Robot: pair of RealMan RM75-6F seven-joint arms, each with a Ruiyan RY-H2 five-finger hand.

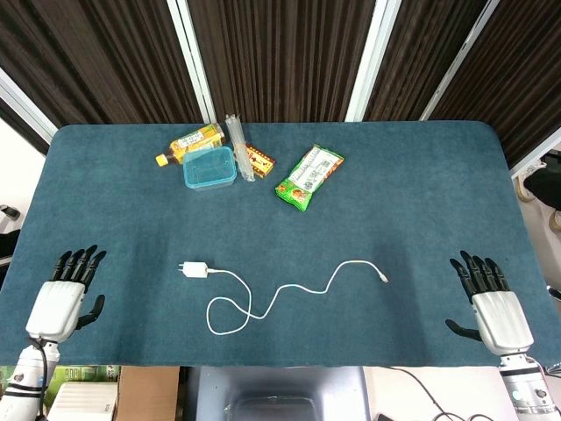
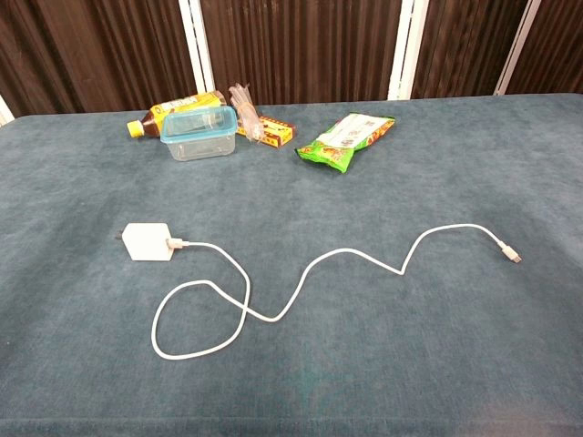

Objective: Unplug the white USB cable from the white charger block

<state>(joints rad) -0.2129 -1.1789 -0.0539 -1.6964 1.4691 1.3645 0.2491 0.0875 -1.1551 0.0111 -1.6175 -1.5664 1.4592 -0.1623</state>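
The white charger block (image 1: 194,269) (image 2: 148,241) lies flat on the blue table, left of centre. The white USB cable (image 1: 289,289) (image 2: 310,273) is plugged into its right side, makes a loop toward the front and snakes right to a free plug end (image 1: 384,277) (image 2: 513,255). My left hand (image 1: 63,294) hovers at the front left edge, fingers spread, holding nothing, well left of the charger. At the front right edge my right hand (image 1: 491,303) is likewise spread and empty, right of the cable's free end. Neither hand shows in the chest view.
At the back of the table lie a yellow bottle (image 1: 188,143) on its side, a clear blue-lidded box (image 1: 209,168), a clear plastic tube pack (image 1: 237,145), a small red-yellow packet (image 1: 259,158) and a green snack bag (image 1: 309,177).
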